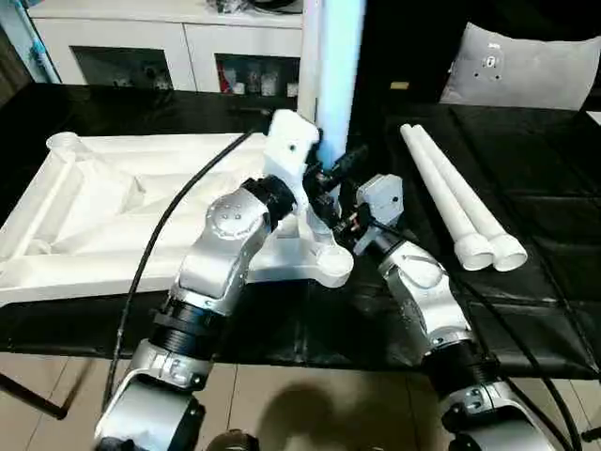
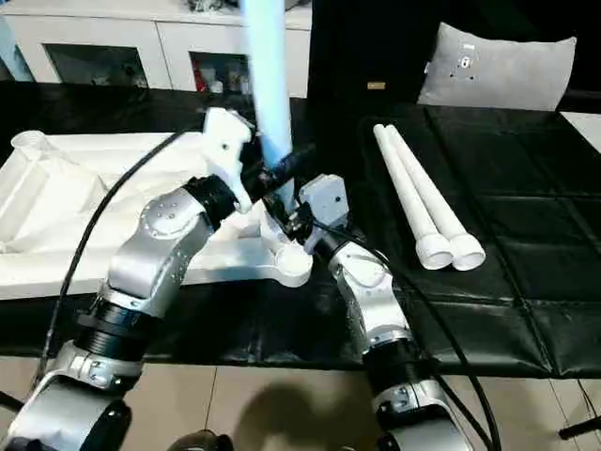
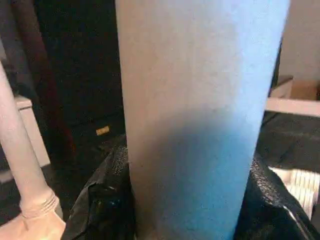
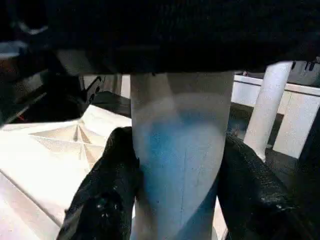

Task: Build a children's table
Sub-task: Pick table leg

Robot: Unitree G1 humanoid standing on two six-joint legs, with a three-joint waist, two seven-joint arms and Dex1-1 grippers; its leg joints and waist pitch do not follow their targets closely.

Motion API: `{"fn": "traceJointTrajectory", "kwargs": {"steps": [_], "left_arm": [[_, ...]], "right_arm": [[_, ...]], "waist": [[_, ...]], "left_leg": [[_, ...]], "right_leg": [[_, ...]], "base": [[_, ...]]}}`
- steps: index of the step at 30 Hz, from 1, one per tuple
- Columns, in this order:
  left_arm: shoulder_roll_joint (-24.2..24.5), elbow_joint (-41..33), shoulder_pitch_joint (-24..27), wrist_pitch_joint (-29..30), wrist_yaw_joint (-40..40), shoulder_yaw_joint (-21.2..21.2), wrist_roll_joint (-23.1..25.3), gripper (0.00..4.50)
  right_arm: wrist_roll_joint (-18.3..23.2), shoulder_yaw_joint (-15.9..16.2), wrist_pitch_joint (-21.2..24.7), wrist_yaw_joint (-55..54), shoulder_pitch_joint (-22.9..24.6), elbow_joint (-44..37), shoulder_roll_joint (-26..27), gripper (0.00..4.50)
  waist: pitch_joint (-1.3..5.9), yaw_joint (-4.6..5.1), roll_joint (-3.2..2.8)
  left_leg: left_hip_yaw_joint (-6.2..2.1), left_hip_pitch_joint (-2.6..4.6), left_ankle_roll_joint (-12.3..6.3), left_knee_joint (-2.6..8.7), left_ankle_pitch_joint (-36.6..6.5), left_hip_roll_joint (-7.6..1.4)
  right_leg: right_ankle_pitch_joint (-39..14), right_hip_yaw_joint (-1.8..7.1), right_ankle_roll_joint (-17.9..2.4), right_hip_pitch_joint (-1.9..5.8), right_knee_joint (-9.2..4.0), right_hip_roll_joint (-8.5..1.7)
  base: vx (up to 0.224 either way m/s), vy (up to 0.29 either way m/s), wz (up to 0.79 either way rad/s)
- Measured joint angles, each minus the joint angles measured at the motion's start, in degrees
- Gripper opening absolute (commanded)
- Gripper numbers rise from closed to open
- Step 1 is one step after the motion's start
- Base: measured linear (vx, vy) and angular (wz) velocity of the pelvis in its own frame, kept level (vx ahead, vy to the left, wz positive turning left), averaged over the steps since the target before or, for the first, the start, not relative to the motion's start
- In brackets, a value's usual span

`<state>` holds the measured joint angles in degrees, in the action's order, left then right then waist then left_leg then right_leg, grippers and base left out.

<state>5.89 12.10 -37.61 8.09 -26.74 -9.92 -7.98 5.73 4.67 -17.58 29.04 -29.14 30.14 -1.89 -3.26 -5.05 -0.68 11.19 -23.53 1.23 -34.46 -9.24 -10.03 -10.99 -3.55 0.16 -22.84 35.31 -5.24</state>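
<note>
Standing upright over the near right corner socket [image 1: 331, 266] of the tabletop [image 1: 113, 202], a leg [image 1: 331, 66] is held by both grippers so it can be seated straight into that socket. The tabletop lies ribbed side up on the black table [image 1: 545, 244], which is why its sockets face upward. The left gripper [image 3: 185, 210] clamps the leg between its two black fingers [image 3: 102, 200]. The right gripper [image 4: 177, 195] grips the same leg lower down, a finger [image 4: 107, 190] on each side. Two grips, one above the other, probably keep the long tube from tipping. Two spare legs [image 1: 460, 202] lie side by side to the right, well apart from the work.

The head views give the whole layout but show the fingers only small. The wrist views show both grips plainly, and each also catches another leg [image 4: 267, 107] already standing upright further off, in front of the white cabinet [image 1: 141, 42].
</note>
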Motion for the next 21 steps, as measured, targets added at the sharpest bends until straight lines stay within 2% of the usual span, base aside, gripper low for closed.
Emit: {"fn": "traceJointTrajectory", "kwargs": {"steps": [4,8,10,16,18,21], "left_arm": [[-1.7,0.0,0.1,2.4,0.1,2.8,-3.3,1.90],[-6.0,0.0,0.1,8.9,3.0,8.5,-10.4,1.89],[-6.6,0.0,0.1,10.0,4.1,9.6,-12.1,1.89],[-5.7,0.3,-0.2,10.2,4.5,8.9,-10.1,1.89],[-5.5,0.4,-0.4,10.5,4.6,8.9,-9.8,1.89],[-4.1,0.7,-1.4,11.0,6.0,9.0,-9.5,1.89]], "right_arm": [[0.2,0.0,0.0,0.2,-0.1,0.1,-0.1,1.86],[0.1,0.2,-0.1,0.5,-0.1,0.1,-0.5,1.86],[0.1,0.2,-0.1,0.5,-0.1,0.1,-0.5,1.86],[-0.1,0.2,0.5,0.2,-0.2,0.3,-0.4,1.86],[0.2,0.2,1.2,0.2,-0.3,0.3,-0.3,2.42],[1.3,0.2,2.2,0.3,-0.7,0.3,0.0,2.64]], "waist": [[0.01,-0.04,0.01],[0.01,-0.03,0.01],[0.01,-0.02,0.01],[0.01,-0.03,0.01],[0.00,-0.02,0.01],[0.00,0.00,0.01]], "left_leg": [[0.02,0.00,0.00,-0.01,0.0,0.00],[0.04,0.00,0.00,-0.02,0.0,0.01],[0.03,0.00,0.00,-0.01,0.0,0.00],[0.04,-0.01,-0.02,-0.01,0.0,0.00],[0.04,0.00,-0.02,-0.01,0.0,0.00],[0.03,0.00,-0.02,-0.01,0.0,0.00]], "right_leg": [[0.0,0.02,0.0,0.00,0.01,0.00],[0.0,0.02,0.0,0.00,0.02,0.00],[0.0,0.02,0.0,-0.01,0.02,0.00],[0.0,0.02,0.0,0.01,-0.01,0.00],[0.0,0.02,0.0,0.00,0.00,0.00],[0.0,0.01,0.0,-0.01,0.02,0.00]], "base": [[0.000,0.000,0.00],[0.000,0.000,0.00],[0.000,0.000,0.00],[0.000,0.000,0.00],[0.000,0.000,0.00],[0.000,0.000,0.00]]}}
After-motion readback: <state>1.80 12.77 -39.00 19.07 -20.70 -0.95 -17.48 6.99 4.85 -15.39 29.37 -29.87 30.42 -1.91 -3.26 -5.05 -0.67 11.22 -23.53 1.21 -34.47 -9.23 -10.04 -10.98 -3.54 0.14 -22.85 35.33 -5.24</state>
